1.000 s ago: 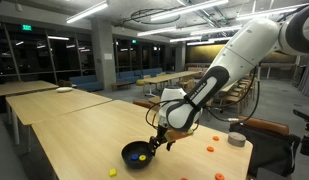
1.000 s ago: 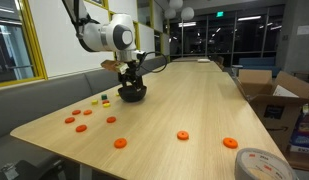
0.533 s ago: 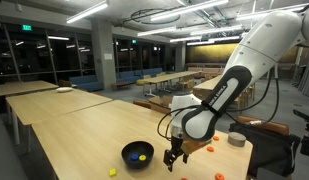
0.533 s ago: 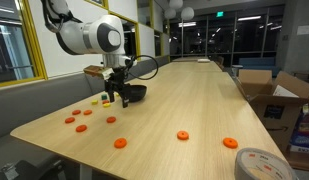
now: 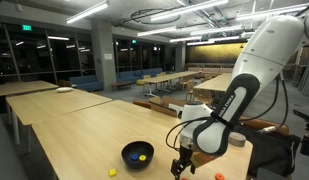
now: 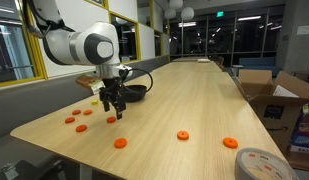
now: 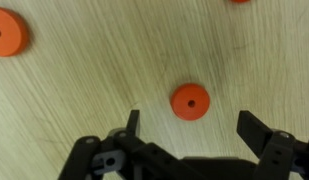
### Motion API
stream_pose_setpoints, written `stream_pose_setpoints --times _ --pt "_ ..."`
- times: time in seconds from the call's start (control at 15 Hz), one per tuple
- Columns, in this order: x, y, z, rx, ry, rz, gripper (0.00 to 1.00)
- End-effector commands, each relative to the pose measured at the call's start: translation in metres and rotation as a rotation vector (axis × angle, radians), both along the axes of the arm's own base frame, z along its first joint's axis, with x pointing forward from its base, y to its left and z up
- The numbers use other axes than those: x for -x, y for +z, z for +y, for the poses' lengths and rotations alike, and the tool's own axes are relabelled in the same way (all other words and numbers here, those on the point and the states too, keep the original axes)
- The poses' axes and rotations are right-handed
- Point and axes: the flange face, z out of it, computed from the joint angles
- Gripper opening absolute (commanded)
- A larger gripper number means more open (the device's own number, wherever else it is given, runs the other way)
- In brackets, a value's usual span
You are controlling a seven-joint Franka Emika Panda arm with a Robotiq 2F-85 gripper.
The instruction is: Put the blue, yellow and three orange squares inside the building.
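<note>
Eight orange discs (image 6: 182,135) in sight on the pale wooden table (image 6: 194,95) in an exterior view, all lying flat. Low over one of them, the gripper (image 6: 114,108), pointed straight down, jaws spread wide, released, clasping nothing.

Directly beneath it, the nearest orange disc (image 7: 190,101): in the wrist view, centred between the two dark fingertips (image 7: 132,122) and a little ahead of them, flat on the wood, a small hole at its middle, clear of both fingers. Farther ahead of the gripper and off to one side, a second disc (image 7: 8,32). Ahead on the opposite side, a third disc (image 7: 239,1), cut off by the frame edge.

Near the gripper but apart from it, off to its side, the black bowl (image 5: 128,152), upright on the table, with a yellow piece (image 5: 141,156) lying inside. In an exterior view, partly hidden just behind the gripper, the same bowl (image 6: 140,92). On the far side of the bowl from the gripper, outside the rim, a loose yellow piece (image 5: 112,172) on the table. Well apart from the gripper, on the side away from the bowl, a small grey cylinder (image 5: 235,140) standing near the table edge.
</note>
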Motion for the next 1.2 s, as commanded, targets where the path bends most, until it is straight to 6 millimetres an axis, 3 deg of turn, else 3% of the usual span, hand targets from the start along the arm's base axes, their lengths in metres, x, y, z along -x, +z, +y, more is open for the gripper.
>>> stream_pose_setpoints --times 0.0,0.4,1.13 --pt "0.015 -0.004 -0.005 -0.001 -0.015 -0.028 1.0" --pt "0.023 -0.014 -0.003 0.028 -0.006 -0.005 1.0" --pt "0.011 -0.012 0.013 0.033 0.016 -0.022 1.0"
